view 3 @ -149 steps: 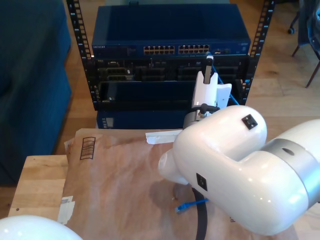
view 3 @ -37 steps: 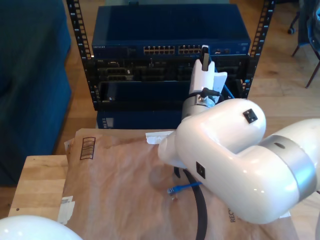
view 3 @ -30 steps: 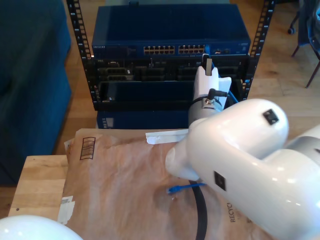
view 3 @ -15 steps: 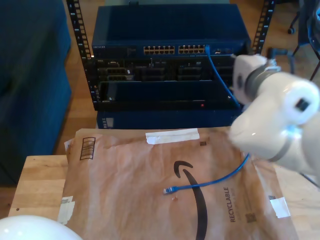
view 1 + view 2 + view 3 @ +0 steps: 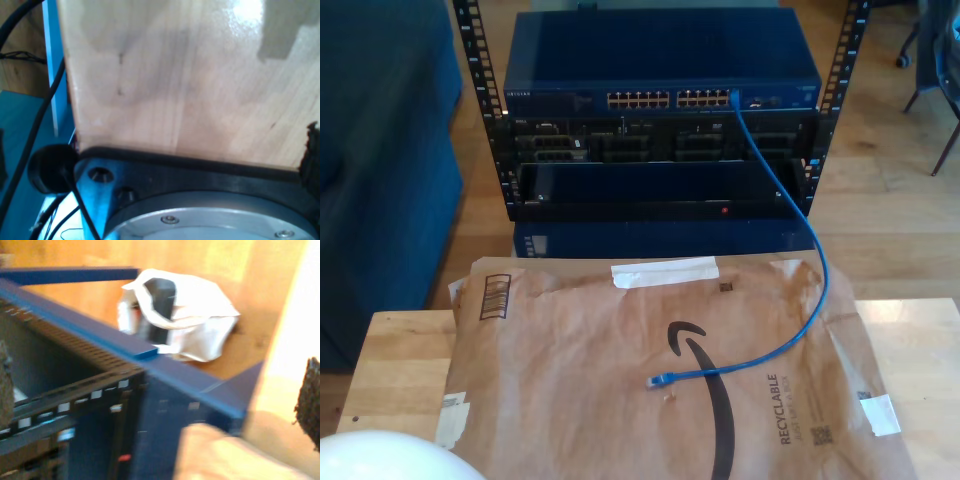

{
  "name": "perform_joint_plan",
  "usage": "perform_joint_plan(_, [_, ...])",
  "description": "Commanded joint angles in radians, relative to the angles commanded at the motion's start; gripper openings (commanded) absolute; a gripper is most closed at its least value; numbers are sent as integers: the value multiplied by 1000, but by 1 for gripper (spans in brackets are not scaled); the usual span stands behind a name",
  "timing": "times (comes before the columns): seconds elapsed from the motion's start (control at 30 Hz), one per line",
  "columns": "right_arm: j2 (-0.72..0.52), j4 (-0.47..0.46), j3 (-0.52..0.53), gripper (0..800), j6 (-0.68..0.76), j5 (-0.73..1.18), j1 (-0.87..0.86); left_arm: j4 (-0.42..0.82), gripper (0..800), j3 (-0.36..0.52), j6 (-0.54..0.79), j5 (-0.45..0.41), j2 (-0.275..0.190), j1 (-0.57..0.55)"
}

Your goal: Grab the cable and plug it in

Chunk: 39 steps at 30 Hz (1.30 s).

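Observation:
The blue cable (image 5: 807, 215) has one plug seated in the right-hand port bank of the blue switch (image 5: 660, 60) at the top of the rack. It hangs down in front of the rack and curves across the brown paper envelope (image 5: 570, 350). Its free plug (image 5: 658, 381) lies on the envelope. My second gripper (image 5: 157, 390) is open, its dark pads (image 5: 308, 400) wide apart with nothing between them, beside the rack's blue corner. One dark pad (image 5: 313, 147) of my first gripper shows above a wooden tabletop (image 5: 175, 75), holding nothing.
The rack (image 5: 660, 160) stands on a wooden floor beyond the table (image 5: 400, 370). A white rounded arm part (image 5: 380, 458) sits at the exterior view's lower left. A crumpled white bag (image 5: 180, 315) lies on the floor by the rack. Black cables (image 5: 30, 130) hang beside the table.
The arm that held the cable's plug at the switch has let go and swung away to the exterior view's right, out of the picture. The cable stays plugged in.

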Motion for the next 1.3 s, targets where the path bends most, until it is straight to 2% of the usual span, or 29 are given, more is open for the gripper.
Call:
perform_joint_plan(0.1, [-49, -167, 35, 791, -5, 207, -153, 0, 800, 0, 0, 0, 0, 0])
perform_joint_plan(0.2, [-86, -305, 87, 791, -41, 328, -264, 0, 800, 0, 0, 0, 0, 0])
perform_joint_plan(0.4, [-155, -410, 141, 791, -295, 453, -486, 0, 800, 0, 0, 0, 0, 0])
perform_joint_plan(0.53, [-189, -416, 227, 792, -485, 459, -664, 0, 800, 0, 0, 0, 0, 0])
perform_joint_plan(0.63, [-207, -434, 296, 792, -552, 456, -766, 0, 800, 0, 0, 0, 0, 0])
perform_joint_plan(0.83, [-210, -446, 431, 791, -575, 428, -822, 0, 800, 0, 0, 0, 0, 0])
perform_joint_plan(0.93, [-215, -457, 523, 792, -588, 265, -856, 0, 800, 0, 0, 0, 0, 0])
perform_joint_plan(1.03, [-308, -454, 609, 792, -597, 195, -870, 0, 800, 0, 0, 0, 0, 0])
perform_joint_plan(1.3, [-293, -442, 692, 798, -598, 44, -893, 0, 800, 0, 0, 0, 0, 0])
